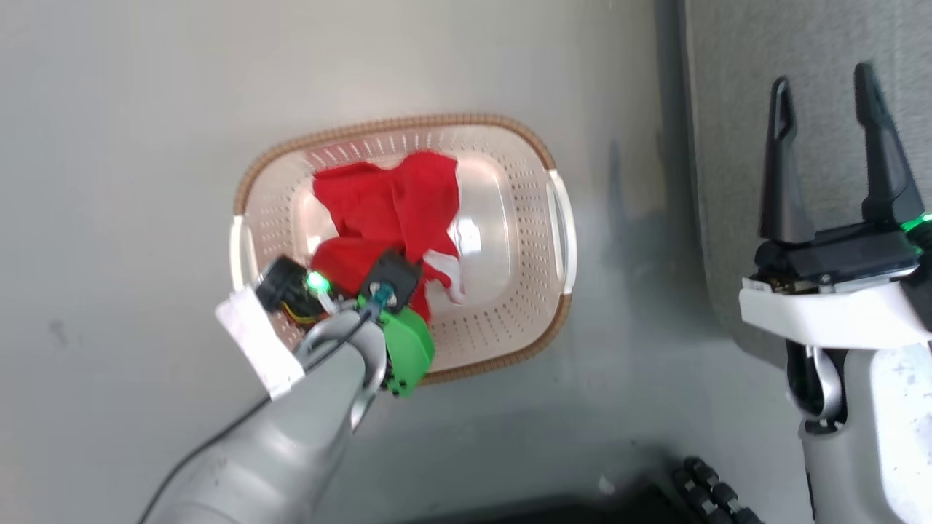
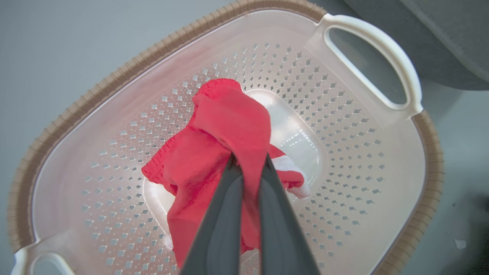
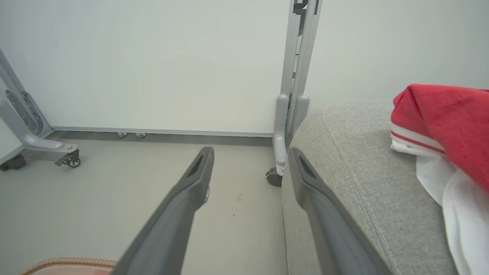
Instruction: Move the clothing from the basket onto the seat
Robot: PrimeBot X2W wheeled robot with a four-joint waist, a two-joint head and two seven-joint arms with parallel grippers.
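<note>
A cream basket [image 1: 542,240] [image 2: 114,76] with a brown woven rim sits on the floor, with red clothing [image 1: 393,204] [image 2: 214,145] bunched inside it. My left gripper [image 2: 248,160] reaches down into the basket and is shut on a fold of the red clothing, which drapes over its fingers. My right gripper [image 1: 826,109] [image 3: 250,152] hangs open and empty over the edge of the grey seat [image 1: 808,44] [image 3: 363,152]. Another red and white garment [image 3: 447,118] lies on the seat at the right of the right wrist view.
The basket's white handles [image 1: 564,233] [image 2: 382,57] stand at its short ends. A wheeled grey metal frame [image 3: 290,95] stands against the pale wall by the seat's corner. A second wheeled leg [image 3: 34,141] is at the far left. Grey floor [image 1: 109,145] surrounds the basket.
</note>
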